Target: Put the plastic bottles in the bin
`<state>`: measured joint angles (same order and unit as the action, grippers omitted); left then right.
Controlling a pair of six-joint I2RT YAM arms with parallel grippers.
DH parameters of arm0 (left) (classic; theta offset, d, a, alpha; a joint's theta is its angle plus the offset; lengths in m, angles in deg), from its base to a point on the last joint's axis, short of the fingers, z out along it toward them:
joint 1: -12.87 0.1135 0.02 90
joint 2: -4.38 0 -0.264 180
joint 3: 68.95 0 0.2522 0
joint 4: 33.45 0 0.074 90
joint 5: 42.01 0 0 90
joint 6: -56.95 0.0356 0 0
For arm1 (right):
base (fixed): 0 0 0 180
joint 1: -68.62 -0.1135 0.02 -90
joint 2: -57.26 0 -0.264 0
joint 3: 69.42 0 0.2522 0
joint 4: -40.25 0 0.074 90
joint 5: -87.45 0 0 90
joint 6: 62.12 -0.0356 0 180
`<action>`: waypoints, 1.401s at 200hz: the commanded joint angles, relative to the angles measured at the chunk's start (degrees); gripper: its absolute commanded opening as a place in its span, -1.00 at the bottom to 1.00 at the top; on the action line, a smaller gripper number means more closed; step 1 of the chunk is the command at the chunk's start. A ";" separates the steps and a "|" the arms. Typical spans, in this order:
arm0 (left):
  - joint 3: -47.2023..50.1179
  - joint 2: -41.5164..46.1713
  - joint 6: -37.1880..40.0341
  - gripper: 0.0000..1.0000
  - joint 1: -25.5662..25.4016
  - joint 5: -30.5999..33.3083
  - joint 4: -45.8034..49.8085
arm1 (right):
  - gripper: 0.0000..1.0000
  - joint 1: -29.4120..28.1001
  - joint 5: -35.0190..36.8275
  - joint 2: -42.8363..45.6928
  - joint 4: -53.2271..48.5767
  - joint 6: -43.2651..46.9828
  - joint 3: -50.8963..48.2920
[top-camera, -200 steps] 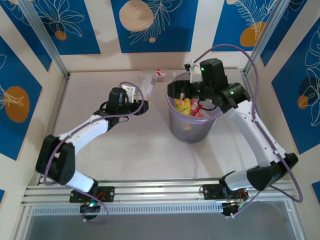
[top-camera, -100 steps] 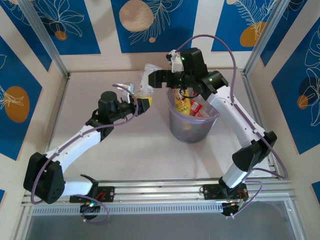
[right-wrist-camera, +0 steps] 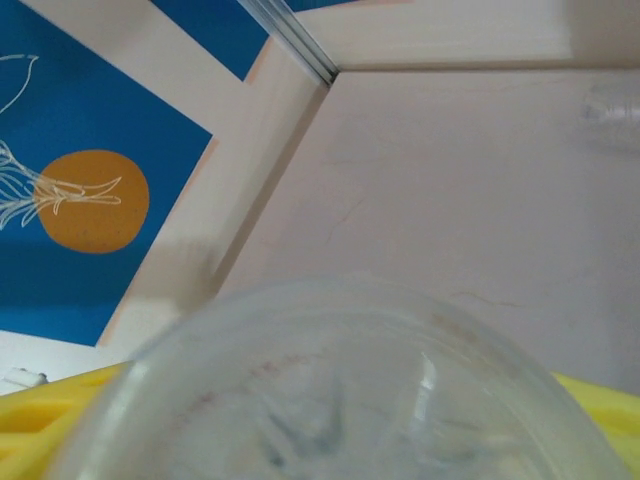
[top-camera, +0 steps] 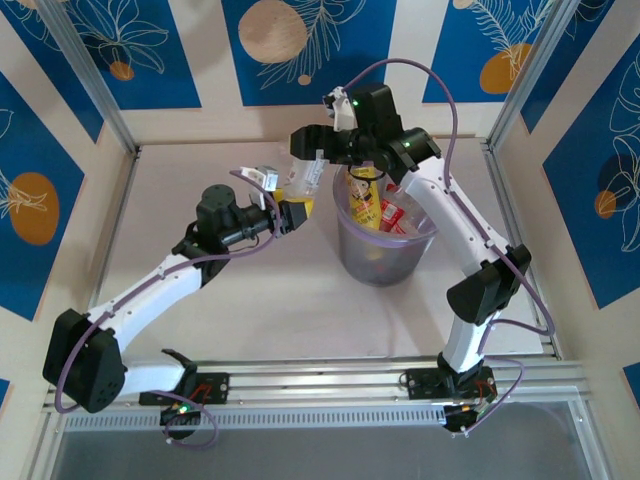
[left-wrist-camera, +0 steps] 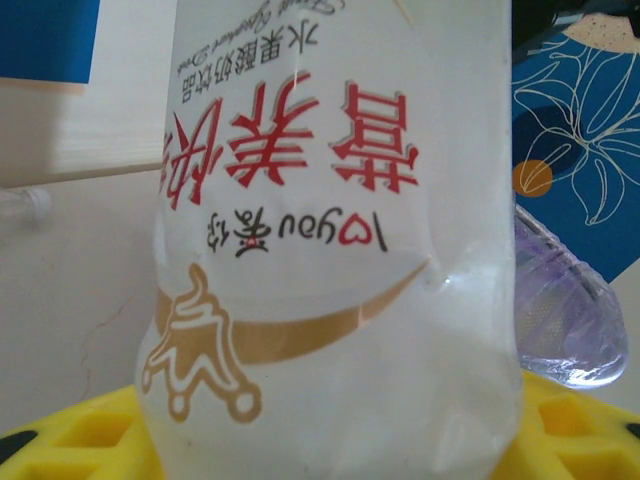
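The right arm has swung off the bin (top-camera: 385, 262) to upper centre, and the left arm has lifted the clear bottle (top-camera: 302, 178) to meet it! That red-lettered bottle hangs just left of the bin's rim, not yet inside, pinched in the left gripper (top-camera: 292, 212). The right gripper (top-camera: 306, 155) flanks its other end; whether it has clamped, I cannot tell. Looks like a handover. A yellow bottle (top-camera: 365, 207) and 1 red-labelled bottle (top-camera: 397, 216) already lie in the bin.
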<state>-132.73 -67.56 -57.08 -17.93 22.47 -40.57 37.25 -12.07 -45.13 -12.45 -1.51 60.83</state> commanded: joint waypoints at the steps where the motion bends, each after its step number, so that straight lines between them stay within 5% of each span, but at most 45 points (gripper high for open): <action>1: -2.13 1.40 2.50 -0.11 -1.09 -3.43 -1.81 | 0.50 0.09 -1.56 0.46 0.29 0.74 2.08; 40: -2.20 1.50 2.50 0.04 -1.05 -3.48 -2.58 | 0.29 0.26 -1.30 1.07 0.38 1.24 2.50; 75: -1.51 2.98 2.72 1.00 -1.10 -2.05 -2.41 | 0.24 0.39 -0.50 1.66 -0.31 2.33 3.77; 165: -7.66 3.12 8.65 1.00 4.04 9.39 19.07 | 0.23 12.44 8.42 10.16 -20.12 13.09 12.36; 232: -25.79 -16.08 16.91 1.00 7.29 14.48 31.67 | 0.21 22.13 8.20 16.35 -24.78 16.42 3.64; 280: -46.21 -35.49 23.00 1.00 9.03 13.30 37.17 | 0.21 21.16 6.90 12.63 -26.01 17.96 0.92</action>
<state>-169.88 -96.17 -38.92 -10.50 36.04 -8.29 59.30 -3.87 -30.74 -36.99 14.53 63.38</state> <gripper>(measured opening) 0.998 0.667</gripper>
